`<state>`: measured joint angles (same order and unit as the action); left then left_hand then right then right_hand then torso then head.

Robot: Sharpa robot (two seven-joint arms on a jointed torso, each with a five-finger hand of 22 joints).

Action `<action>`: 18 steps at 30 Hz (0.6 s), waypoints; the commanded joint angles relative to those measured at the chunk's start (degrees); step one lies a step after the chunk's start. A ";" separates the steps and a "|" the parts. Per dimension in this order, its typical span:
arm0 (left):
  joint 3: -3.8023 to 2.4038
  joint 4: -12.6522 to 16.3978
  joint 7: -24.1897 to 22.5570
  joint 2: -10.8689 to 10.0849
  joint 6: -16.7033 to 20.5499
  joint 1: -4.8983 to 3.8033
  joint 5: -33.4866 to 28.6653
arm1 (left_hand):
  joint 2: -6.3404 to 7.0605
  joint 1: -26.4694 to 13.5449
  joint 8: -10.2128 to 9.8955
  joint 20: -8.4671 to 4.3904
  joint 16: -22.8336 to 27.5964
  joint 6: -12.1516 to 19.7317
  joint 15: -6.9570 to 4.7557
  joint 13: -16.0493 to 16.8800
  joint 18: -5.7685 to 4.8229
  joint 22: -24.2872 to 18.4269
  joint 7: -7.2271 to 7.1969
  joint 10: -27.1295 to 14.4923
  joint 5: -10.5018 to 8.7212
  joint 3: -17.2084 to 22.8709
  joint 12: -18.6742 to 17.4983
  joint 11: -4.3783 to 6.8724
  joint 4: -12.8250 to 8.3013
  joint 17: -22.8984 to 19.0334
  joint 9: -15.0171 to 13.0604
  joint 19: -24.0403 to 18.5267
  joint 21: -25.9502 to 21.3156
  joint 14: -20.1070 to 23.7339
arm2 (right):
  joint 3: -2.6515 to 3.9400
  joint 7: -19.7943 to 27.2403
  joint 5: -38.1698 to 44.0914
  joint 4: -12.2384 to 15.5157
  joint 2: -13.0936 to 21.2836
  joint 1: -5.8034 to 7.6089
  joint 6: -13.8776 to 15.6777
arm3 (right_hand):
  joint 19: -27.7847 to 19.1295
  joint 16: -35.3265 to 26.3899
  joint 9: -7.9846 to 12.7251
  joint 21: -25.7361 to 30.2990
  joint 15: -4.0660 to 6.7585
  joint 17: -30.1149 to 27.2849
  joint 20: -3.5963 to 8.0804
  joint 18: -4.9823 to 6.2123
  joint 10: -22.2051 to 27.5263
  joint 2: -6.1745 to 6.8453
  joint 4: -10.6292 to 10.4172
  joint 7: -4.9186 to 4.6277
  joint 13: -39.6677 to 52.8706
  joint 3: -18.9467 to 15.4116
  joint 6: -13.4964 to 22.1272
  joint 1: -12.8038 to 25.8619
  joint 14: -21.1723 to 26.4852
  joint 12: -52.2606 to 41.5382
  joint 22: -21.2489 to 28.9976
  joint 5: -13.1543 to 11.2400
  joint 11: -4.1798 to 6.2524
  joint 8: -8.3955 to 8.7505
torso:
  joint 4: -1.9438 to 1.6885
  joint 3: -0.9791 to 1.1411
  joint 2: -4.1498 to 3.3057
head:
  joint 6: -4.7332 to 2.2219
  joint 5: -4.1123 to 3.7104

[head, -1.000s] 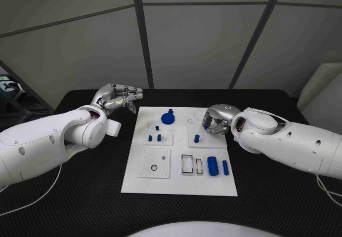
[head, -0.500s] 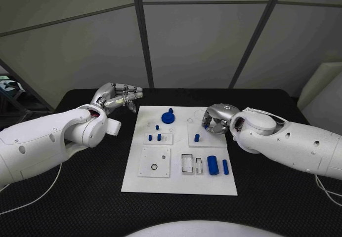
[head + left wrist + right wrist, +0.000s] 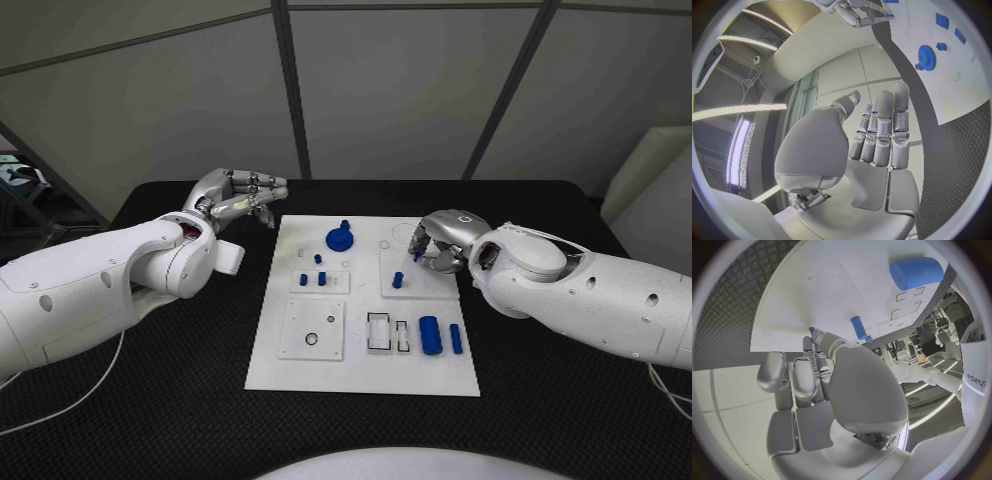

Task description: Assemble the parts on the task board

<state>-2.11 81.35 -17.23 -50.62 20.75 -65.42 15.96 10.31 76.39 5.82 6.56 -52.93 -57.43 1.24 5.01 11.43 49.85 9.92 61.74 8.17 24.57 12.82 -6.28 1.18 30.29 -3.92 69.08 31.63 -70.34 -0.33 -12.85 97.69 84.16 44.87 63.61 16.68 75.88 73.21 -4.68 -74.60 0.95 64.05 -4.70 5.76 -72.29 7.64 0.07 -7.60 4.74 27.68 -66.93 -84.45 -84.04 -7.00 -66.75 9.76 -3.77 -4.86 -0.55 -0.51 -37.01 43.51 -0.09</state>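
The task board point(image 3: 361, 370) is a flat white rectangular plate lying at the centre of the black table point(image 3: 577, 420), whose surface has a fine woven, grid-like texture. On the board sit smaller raised white square tiles: one toward 7 o'clock with a round hole point(image 3: 312, 340) in it, one near the middle carrying 2 short upright blue pegs point(image 3: 313, 280), and one toward 2 o'clock with a single blue peg point(image 3: 397, 281) standing in it. At 12 o'clock on the board a blue toothed gear point(image 3: 339, 239) rests flat with a small knob behind it; the left wrist view shows its rim cut in fine teeth. Toward 4 o'clock a fat blue cylinder point(image 3: 430, 332) lies on its side, smooth and matte, with a thin blue rod point(image 3: 456, 339) just beside it and rectangular slots point(image 3: 378, 332) on its other side. The right hand point(image 3: 437, 243), silver and metallic with jointed segments, hovers over the board's edge at 2 o'clock, fingers curled downward; a small dark blue part point(image 3: 812, 332) appears at its fingertips in the right wrist view, seemingly pinched there. The left hand point(image 3: 238, 195) is raised off the table at 10 o'clock, beyond the board's corner, its fingers curled loosely inward and holding nothing, the palm smooth grey. Both arms are glossy white shells.
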 commanded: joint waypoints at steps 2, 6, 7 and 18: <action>-0.05 -0.13 -0.30 0.18 -0.36 -0.04 -0.28 | -0.48 0.21 -0.13 0.21 -0.25 0.05 0.11 0.03 -0.99 -0.10 0.29 -0.66 0.04 -0.34 0.40 -0.02 0.07 -0.17 0.10 0.14 -0.35 0.48 | 0.06 -0.29 0.01 1.89 0.89 0.12 4.87 | 0.52 0.45 -0.05 -0.31 0.29 0.15 -0.13 -0.69 -0.61 -0.27 0.00 -0.10 -0.01 0.35 -0.42 0.16 -2.19 -0.25 -0.24 0.38 0.34 -0.24 | -0.08 -0.05 0.02 | -0.07 -0.13; -0.05 -0.23 -0.26 0.34 -0.36 -0.02 -0.28 | -0.52 0.25 -0.20 0.24 -0.25 0.20 0.15 0.01 -1.01 -0.17 0.37 -0.87 0.03 -0.44 0.44 -0.08 0.08 -0.27 0.12 0.14 -0.45 0.57 | 0.11 -0.12 -0.89 3.86 2.03 0.15 6.18 | 0.61 0.60 -0.04 -0.49 0.28 0.31 -0.14 -0.74 -0.55 -0.24 0.06 -0.11 -0.01 0.43 -0.41 0.24 -2.22 -0.22 -0.48 0.41 0.32 -0.20 | -0.07 -0.08 0.03 | -0.37 -0.09; -0.05 -0.24 -0.25 0.37 -0.38 -0.01 -0.28 | -0.54 0.27 -0.22 0.25 -0.25 0.23 0.16 0.00 -1.01 -0.19 0.38 -0.91 0.03 -0.46 0.45 -0.09 0.08 -0.30 0.12 0.14 -0.48 0.59 | 0.13 -0.04 -1.08 4.45 2.31 0.15 6.63 | 0.63 0.66 -0.04 -0.55 0.27 0.35 -0.14 -0.75 -0.52 -0.21 0.09 -0.12 -0.01 0.48 -0.40 0.29 -2.23 -0.20 -0.56 0.46 0.32 -0.18 | -0.06 -0.09 0.02 | -0.37 -0.08; -0.05 0.09 -0.45 0.58 -0.48 0.01 -0.29 | -0.58 0.31 -0.27 0.27 -0.25 0.32 0.20 -0.01 -1.02 -0.25 0.43 -1.07 0.03 -0.54 0.50 -0.14 0.09 -0.38 0.13 0.14 -0.56 0.67 | 0.27 1.64 -4.71 12.29 2.64 0.14 8.90 | 0.79 1.06 -0.02 -1.07 0.21 0.62 -0.18 -0.85 -0.40 -0.11 0.40 -0.19 0.01 0.92 -0.34 0.56 -2.25 -0.13 -1.20 1.15 0.24 0.01 | -0.22 -0.08 -0.10 | -0.23 0.98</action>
<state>-2.10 81.24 -17.19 -50.16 20.71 -65.34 15.92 10.08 76.62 5.82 6.57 -52.93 -57.21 1.45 5.00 11.44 49.69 10.13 61.12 8.17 24.42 13.05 -6.48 1.33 29.96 -3.87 69.08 31.41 -70.14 -0.11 -12.37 95.07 95.51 47.97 63.69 23.51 76.29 74.16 -4.65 -75.38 0.94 64.61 -4.70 5.76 -72.29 7.65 0.39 -7.59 4.70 28.34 -66.91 -84.45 -84.05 -6.79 -67.92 10.52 -3.77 -4.80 -0.66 -0.59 -37.07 43.12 0.60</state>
